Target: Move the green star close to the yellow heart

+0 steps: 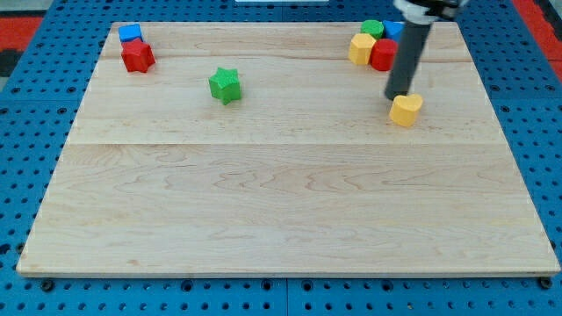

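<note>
We count eight blocks on the bench (281,219). Two are green: one green star (225,85) and one green block (372,28) of unclear shape. Two are yellow: one yellow heart (406,110) and one yellow block (360,48). Two are red: one red star (138,56) and one red block (383,54). Two are blue: one blue block at the left (130,33), one blue block at the right (393,28). There is one rod, with one tip (398,96).
</note>
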You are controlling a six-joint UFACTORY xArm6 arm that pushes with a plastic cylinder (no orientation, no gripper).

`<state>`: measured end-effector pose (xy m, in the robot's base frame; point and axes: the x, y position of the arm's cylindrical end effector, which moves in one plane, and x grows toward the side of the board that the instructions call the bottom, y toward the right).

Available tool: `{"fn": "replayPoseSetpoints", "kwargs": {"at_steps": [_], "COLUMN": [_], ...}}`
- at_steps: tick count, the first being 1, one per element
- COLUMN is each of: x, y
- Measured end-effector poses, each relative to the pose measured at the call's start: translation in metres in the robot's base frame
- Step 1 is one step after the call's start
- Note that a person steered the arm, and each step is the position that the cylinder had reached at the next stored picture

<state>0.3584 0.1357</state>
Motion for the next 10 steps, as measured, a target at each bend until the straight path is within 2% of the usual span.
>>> {"fn": "replayPoseSetpoints", "kwargs": {"at_steps": [1,2,3,4,5,7,8,9,10], "x": [0.016,0.049,0.037,-0.024,-0.029,0.032,0.059,0.109,0.111], "y": [-0.073,-0.152,-0.250,-0.291,-0.229,-0.068,-0.052,-0.083,-0.039]}}
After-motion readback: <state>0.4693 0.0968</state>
